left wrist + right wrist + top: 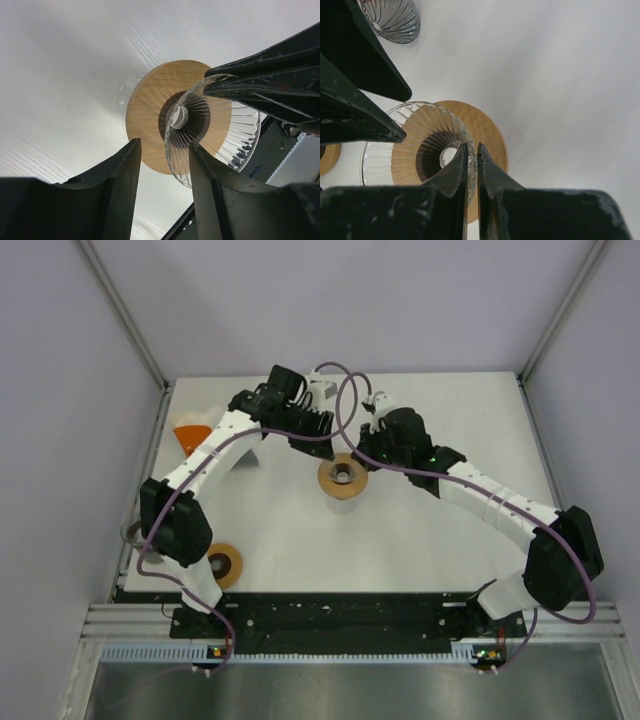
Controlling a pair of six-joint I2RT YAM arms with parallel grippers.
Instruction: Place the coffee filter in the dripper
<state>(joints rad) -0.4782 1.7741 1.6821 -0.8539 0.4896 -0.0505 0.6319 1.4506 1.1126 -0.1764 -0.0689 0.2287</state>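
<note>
Right hand (472, 150) pinches the rim of the clear ribbed glass dripper (410, 130), mid-surface; left hand (165, 145) straddles it, spread. White paper filter (248, 458) seemingly lies toward the left edge; hold the dripper level.

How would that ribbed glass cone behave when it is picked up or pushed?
Probably stiff but fragile: the glass cone looks thin and clear. Likely slippery, since the right gripper pinches only its smooth rim. It might tip if pushed, as the bowl narrows to a small neck at the wooden ring.
</note>
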